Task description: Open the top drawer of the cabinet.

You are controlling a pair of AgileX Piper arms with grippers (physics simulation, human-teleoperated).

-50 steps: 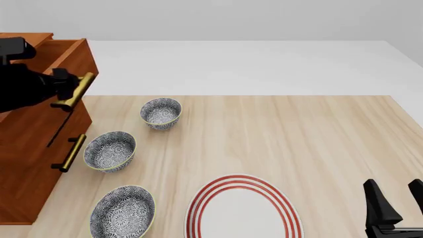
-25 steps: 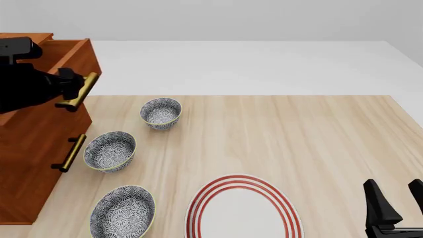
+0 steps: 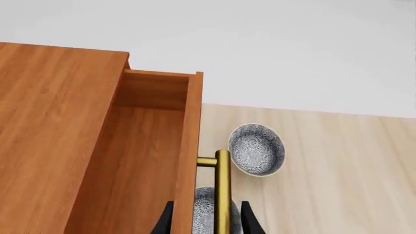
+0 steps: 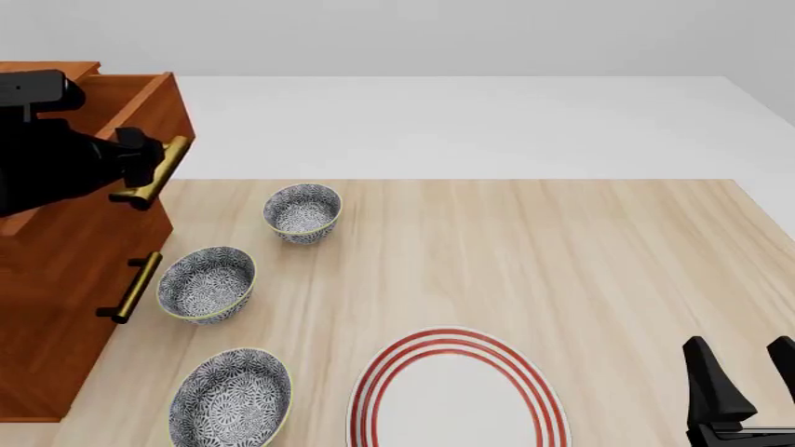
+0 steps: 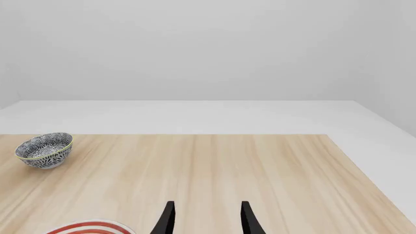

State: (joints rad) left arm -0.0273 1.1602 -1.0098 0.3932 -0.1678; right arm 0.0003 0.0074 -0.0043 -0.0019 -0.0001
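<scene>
Listing by size, largest first.

1 table [image 4: 522,242]: pale wood-grain top, carrying everything below.

1 cabinet [image 4: 56,279]: reddish-brown wood, standing at the table's left edge in the front view. 2 brass handles show there; the third drawer cannot be made out.

1 top drawer [image 4: 159,112]: at the cabinet's top, pulled part-way out toward the table's middle, its inside open to view from the left wrist camera [image 3: 140,161]. 1 brass bar handle [image 4: 154,171] on its front.

1 lower drawer handle [image 4: 132,287]: brass, on the closed front beneath.

1 plate [image 4: 455,393]: white with red rings, at the near edge, right of the bowls.

3 patterned bowls, blue-and-white, in a row beside the cabinet front: far bowl [image 4: 302,212], middle bowl [image 4: 207,283], near bowl [image 4: 230,397]. None touch each other.

2 grippers, black.
- left gripper [image 4: 140,166]: at the top drawer's handle. Wrist view shows 1 finger on either side of the brass bar [image 3: 223,195], jaws wide open.
- right gripper [image 4: 746,377]: at the near right corner, above bare table, well apart from the plate. Jaws apart, holding and touching nothing.
</scene>
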